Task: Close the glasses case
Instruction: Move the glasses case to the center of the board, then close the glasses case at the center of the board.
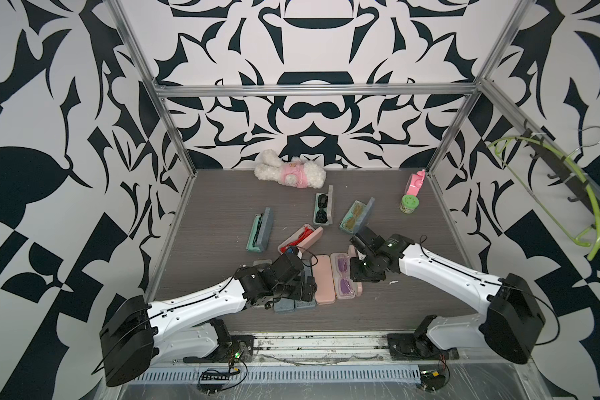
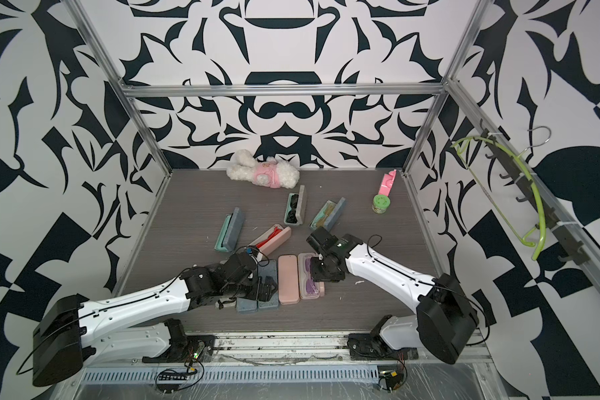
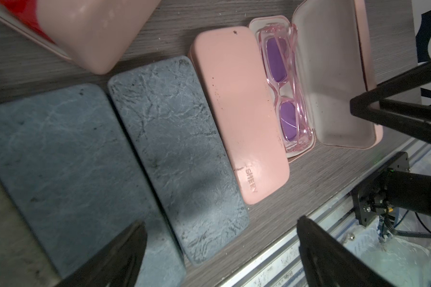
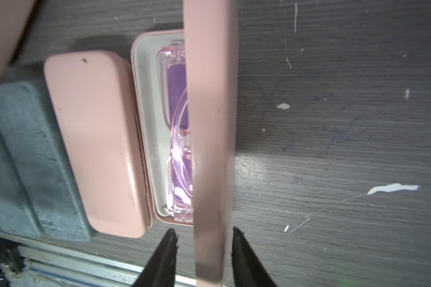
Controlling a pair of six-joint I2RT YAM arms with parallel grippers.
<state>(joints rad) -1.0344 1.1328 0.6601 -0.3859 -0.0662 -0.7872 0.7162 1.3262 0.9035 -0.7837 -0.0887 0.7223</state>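
Note:
The open pink glasses case [image 1: 343, 281] [image 2: 310, 282] lies near the table's front, with pink-framed purple glasses [image 3: 281, 82] [image 4: 177, 111] inside. Its lid [image 4: 212, 124] [image 3: 334, 74] stands upright on the side towards the right arm. My right gripper [image 4: 204, 232] [image 1: 357, 273] straddles the lid's near end; the jaws stand a little apart with a gap on each side of the lid, so it is open. My left gripper [image 3: 222, 221] [image 1: 303, 285] hangs wide open over two closed blue-grey cases [image 3: 172, 149] and holds nothing.
A closed pink case [image 1: 321, 278] [image 4: 95, 139] lies right beside the open one. Several more open cases [image 1: 260, 230] [image 1: 324, 207] [image 1: 356, 216] [image 1: 300, 239] sit farther back. A plush toy [image 1: 290, 171], a pink object [image 1: 414, 183] and a green jar [image 1: 409, 204] stand near the back wall.

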